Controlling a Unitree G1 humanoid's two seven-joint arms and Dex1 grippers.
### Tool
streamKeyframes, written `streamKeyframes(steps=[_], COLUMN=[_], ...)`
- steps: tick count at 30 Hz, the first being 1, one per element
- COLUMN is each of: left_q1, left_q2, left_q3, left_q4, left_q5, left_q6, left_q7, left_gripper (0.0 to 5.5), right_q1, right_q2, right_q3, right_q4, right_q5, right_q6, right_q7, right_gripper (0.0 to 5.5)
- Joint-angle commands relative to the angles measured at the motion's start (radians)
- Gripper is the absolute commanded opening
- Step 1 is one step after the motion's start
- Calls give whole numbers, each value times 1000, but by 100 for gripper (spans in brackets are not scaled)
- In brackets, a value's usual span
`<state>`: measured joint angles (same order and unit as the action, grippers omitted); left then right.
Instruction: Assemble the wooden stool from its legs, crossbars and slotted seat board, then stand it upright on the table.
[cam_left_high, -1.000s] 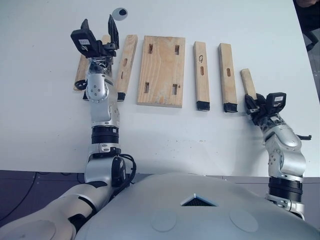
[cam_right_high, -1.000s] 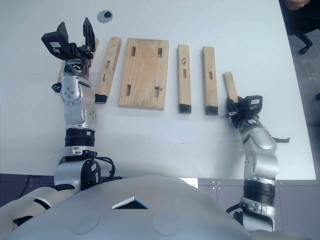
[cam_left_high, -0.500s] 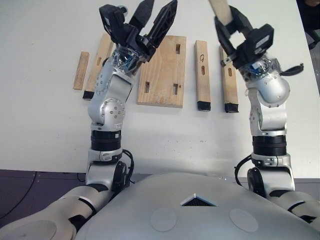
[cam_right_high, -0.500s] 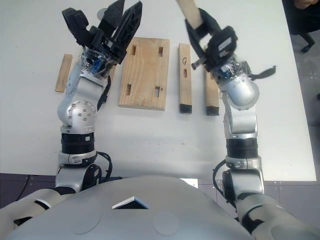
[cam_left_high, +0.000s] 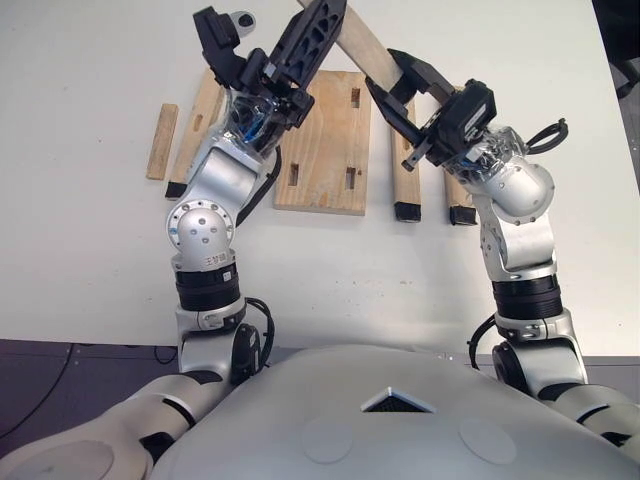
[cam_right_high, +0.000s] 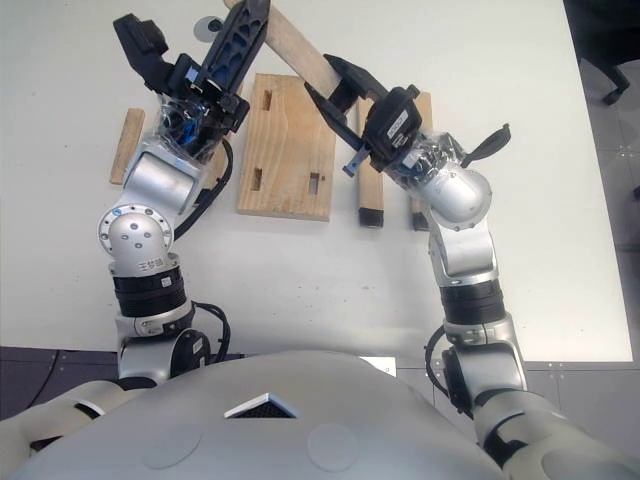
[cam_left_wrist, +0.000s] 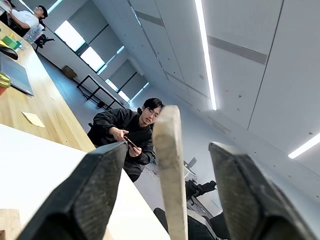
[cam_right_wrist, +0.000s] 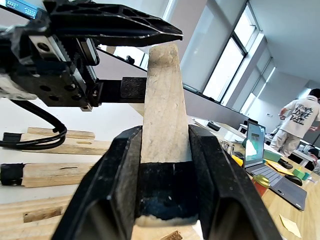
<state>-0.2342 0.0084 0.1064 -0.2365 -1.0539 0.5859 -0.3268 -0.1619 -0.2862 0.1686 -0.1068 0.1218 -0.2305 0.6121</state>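
1. The stick (cam_left_high: 362, 52) is up in the air over the 12 o'clock end of the board (cam_left_high: 325, 150).
2. The right hand (cam_left_high: 397, 85) squeezes the stick's 4 o'clock end tight.
3. The left hand (cam_left_wrist: 167, 150) is wide open around its 10 o'clock end, with gaps on both sides.
4. Hold the stick steady, then close the left hand slowly so it doesn't twist.

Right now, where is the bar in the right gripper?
In the head views the bar tilts above the seat board, its free end between the left gripper's open fingers.

Probably an office: desks (cam_left_wrist: 45, 115), laptop (cam_right_wrist: 255, 144), windows (cam_right_wrist: 227, 65).
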Motion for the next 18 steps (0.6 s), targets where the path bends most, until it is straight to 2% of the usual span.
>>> streamKeyframes(steps=[1,8,12,14,18], left_q1=[-17,-14,-22,-26,-34], left_q2=[15,12,12,12,17], left_q3=[9,11,11,12,8], left_q4=[3,8,8,8,14], left_q5=[-4,-7,-10,-13,-5], left_q6=[15,16,20,23,21], left_q7=[-7,-7,-10,-10,-19], left_gripper=[230,140,68,46,39], right_q1=[-2,-5,-5,-6,-5], right_q2=[-1,-3,-3,-3,-3], right_q3=[11,7,10,12,17], right_q4=[5,18,20,21,25], right_q5=[5,-2,-4,-5,-1], right_q6=[8,11,14,15,40], right_q7=[10,10,11,12,14], right_gripper=[131,131,131,131,131])
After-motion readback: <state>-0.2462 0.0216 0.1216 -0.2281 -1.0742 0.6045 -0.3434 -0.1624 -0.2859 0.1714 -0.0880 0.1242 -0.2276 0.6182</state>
